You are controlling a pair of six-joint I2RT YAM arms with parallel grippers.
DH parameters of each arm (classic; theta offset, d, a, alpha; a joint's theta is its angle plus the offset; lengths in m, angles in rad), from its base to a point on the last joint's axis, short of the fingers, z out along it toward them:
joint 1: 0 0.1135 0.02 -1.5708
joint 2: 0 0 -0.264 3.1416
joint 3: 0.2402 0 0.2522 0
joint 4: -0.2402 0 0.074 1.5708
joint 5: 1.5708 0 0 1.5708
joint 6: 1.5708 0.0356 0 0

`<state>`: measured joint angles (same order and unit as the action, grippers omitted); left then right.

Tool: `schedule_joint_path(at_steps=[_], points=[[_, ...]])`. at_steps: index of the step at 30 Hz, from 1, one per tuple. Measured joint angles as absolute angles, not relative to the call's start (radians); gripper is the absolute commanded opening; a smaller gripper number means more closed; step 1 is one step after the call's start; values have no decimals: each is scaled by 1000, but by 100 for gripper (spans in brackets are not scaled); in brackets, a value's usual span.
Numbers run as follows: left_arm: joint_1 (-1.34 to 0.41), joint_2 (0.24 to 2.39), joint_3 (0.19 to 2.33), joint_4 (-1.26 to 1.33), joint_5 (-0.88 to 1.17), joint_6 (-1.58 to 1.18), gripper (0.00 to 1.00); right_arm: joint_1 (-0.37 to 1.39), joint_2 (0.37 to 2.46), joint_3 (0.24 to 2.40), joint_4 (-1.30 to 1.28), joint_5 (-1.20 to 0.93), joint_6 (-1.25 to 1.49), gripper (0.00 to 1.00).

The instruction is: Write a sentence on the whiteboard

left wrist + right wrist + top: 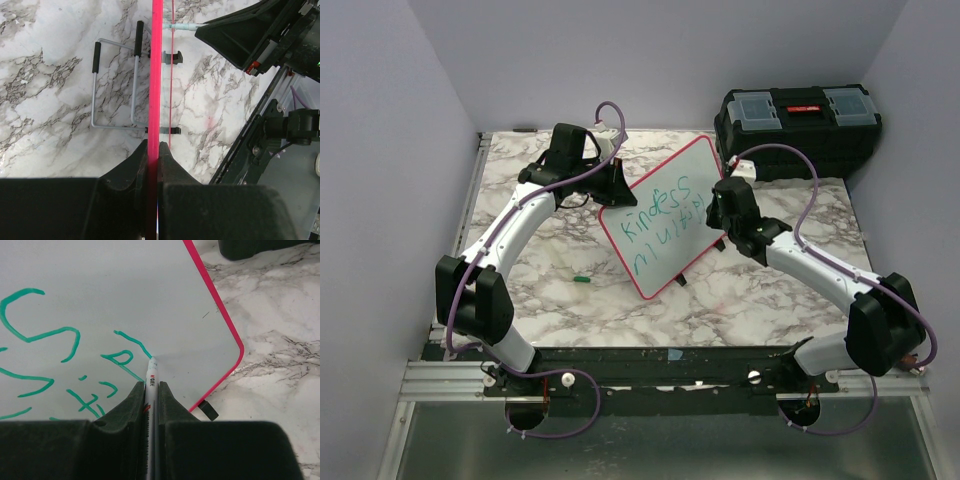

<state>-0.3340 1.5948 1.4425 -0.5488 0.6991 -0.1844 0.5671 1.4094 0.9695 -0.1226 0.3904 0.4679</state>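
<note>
The right gripper (151,387) has its two black fingers pinched narrow on a slim white marker (151,371). The marker's tip sits at the surface of the flat, rounded-corner white whiteboard (125,280) with its thin red-pink rim, right at the end of a green stroke. It appears to touch, though the exact contact is hard to confirm.

The left gripper (154,150) is clamped tight on the board's red-pink edge and holds it tilted up toward the right arm, above the grey-veined marble table (570,310). A bent grey wire stand (115,85) with black rubber tips is fixed to the back of the board.

The sentence (665,222), green handwritten marker lettering, runs in two lines across the middle of the board. The upper line reads "Kindess" and the lower is a scribbly word I cannot read.

I judge the writing step to be in hand and near its end, with the tip at the tail of the lower line close to the board's right rim (little room is left there). The next move calls for either a short, light finishing stroke with the left grip steady, or a clean lift of the tip straight off the surface so nothing smears.

A small green cap (581,279) lies on the marble near the board's lower corner, and a black plastic toolbox (798,122) with a red latch stands at the back right, close to the board's upper corner.
</note>
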Motion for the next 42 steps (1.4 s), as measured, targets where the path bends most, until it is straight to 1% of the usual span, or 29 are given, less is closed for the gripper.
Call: schedule_joint_path(at_steps=[18,28,33,42], points=[[-334,1593,1441,-548,699,-184,0,567,1402,942,-123,392,458,1],[-336,1590,1441,-548,697,-182,0,566,1402,981,-136,403,419,1],[-336,1590,1441,-548,697,-181,0,536,1402,983,-136,389,414,1],[-336,1590,1441,-548,697,-181,0,412,1352,982,-96,240,449,1]])
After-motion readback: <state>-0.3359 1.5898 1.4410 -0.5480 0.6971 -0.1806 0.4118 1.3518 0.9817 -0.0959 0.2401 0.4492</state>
